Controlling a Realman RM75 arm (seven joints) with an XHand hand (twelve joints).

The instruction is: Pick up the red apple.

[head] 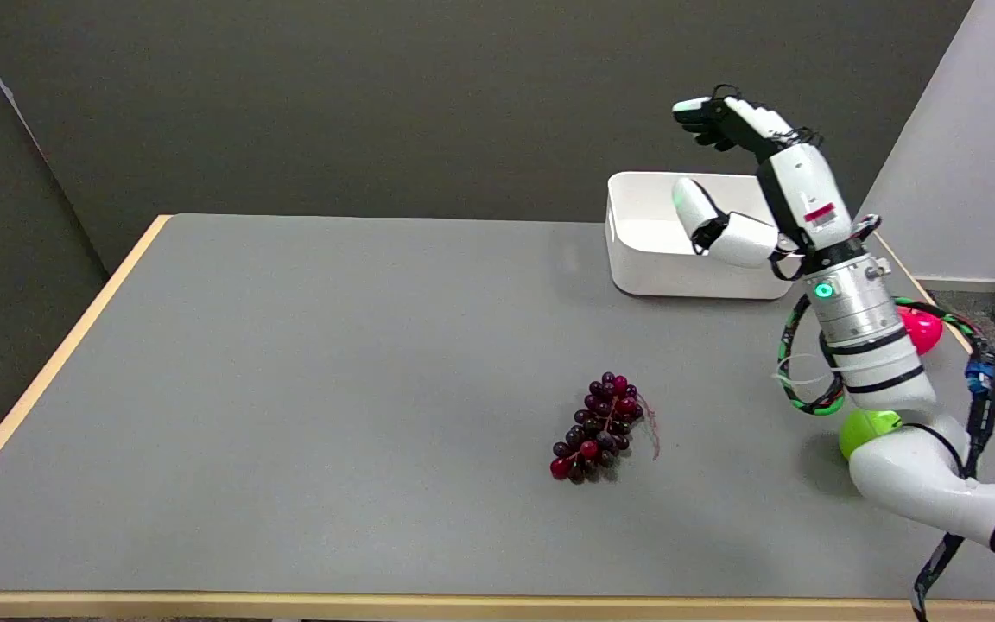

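Grey table, dark wall behind. The apple sits near the right edge, mostly hidden behind the right arm's wrist. The right hand hangs up over the white bin, fingers spread, holding nothing. Green fruit peeks out under the forearm, grapes mid-table.

One grape bunch; one white bin; one pink fruit; one green fruit

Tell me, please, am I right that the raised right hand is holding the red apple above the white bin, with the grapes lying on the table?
Not quite: the head view shows the right hand open and holding nothing above the white bin. The red apple sits behind the forearm. The grapes do lie on the table.
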